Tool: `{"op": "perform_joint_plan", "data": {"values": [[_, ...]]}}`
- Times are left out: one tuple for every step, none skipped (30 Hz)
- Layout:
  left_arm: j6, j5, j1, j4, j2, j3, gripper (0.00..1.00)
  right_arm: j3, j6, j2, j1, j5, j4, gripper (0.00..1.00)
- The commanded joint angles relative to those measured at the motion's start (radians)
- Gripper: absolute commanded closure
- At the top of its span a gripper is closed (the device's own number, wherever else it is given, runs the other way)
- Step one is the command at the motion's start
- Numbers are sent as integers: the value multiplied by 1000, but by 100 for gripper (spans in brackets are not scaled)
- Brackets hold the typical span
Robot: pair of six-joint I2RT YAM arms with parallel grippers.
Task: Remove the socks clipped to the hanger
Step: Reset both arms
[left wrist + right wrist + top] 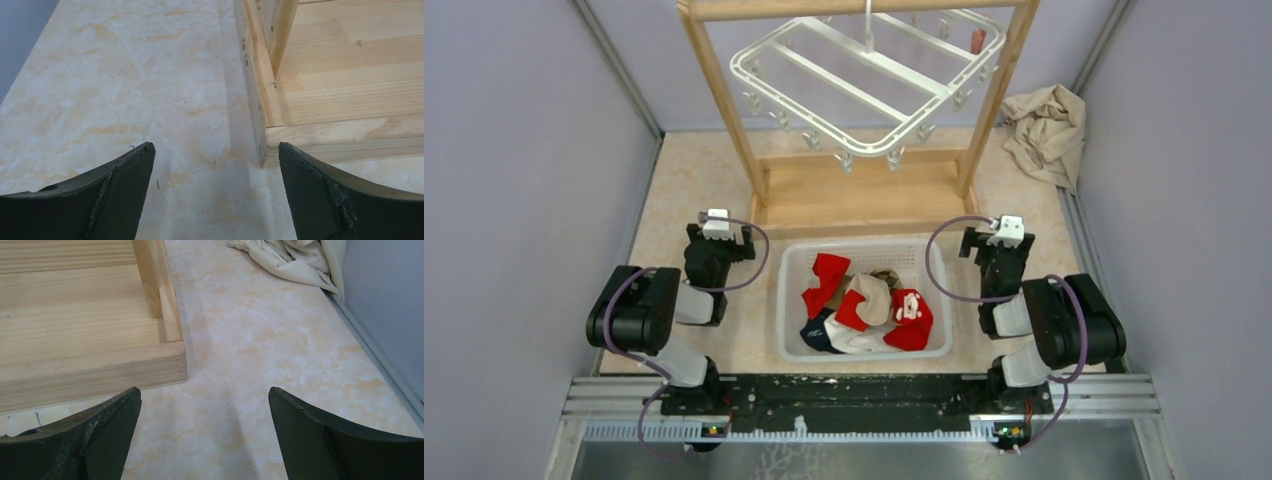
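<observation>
- Surface (pixel 694 170): one, marbled beige, carrying everything listed below.
- Wooden frame (pixel 864 190): one, with two uprights on a flat base at the far middle. The hanger hangs from its top bar.
- Hanger (pixel 742 62): one white rectangular rack, tilted, with crossbars and small clips along its rim. One small reddish piece (pixel 977 40) hangs at its far right corner, too small to identify.
- Arms: two, left arm (pixel 639 310) and right arm (pixel 1074 320), folded low on either side of the basket.
- Basket (pixel 786 300): one, white and perforated, just in front of the frame's base.
- Cloth (pixel 1046 130): one, beige, crumpled by the far right wall.
- Socks (pixel 911 320): one heap inside the basket, showing three red patches, one navy, one cream and one leopard-patterned. The exact count is unclear.
- Left fingers (pixel 120 185): two, spread wide apart, holding nothing, near the base's left front corner.
- Right fingers (pixel 100 435): two, equally wide apart and empty, near the base's right front corner.
</observation>
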Motion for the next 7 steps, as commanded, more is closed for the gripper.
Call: {"op": "perform_joint_plan", "data": {"values": [[-13, 18, 5, 28, 0, 14, 1, 20, 3, -21, -9, -18, 9, 2], [-13, 18, 5, 28, 1, 14, 1, 26, 3, -20, -10, -21, 0, 1], [-13, 18, 5, 28, 0, 14, 1, 29, 3, -21, -10, -23, -9, 2], [-13, 18, 5, 28, -1, 14, 1, 29, 2, -20, -10, -24, -10, 1], [-13, 18, 5, 28, 0, 14, 1, 27, 2, -21, -10, -24, -6, 1], [-14, 18, 5, 28, -1, 14, 1, 27, 3, -20, -10, -22, -5, 2], [-14, 18, 5, 28, -1, 14, 1, 26, 2, -20, -10, -22, -3, 2]]}}
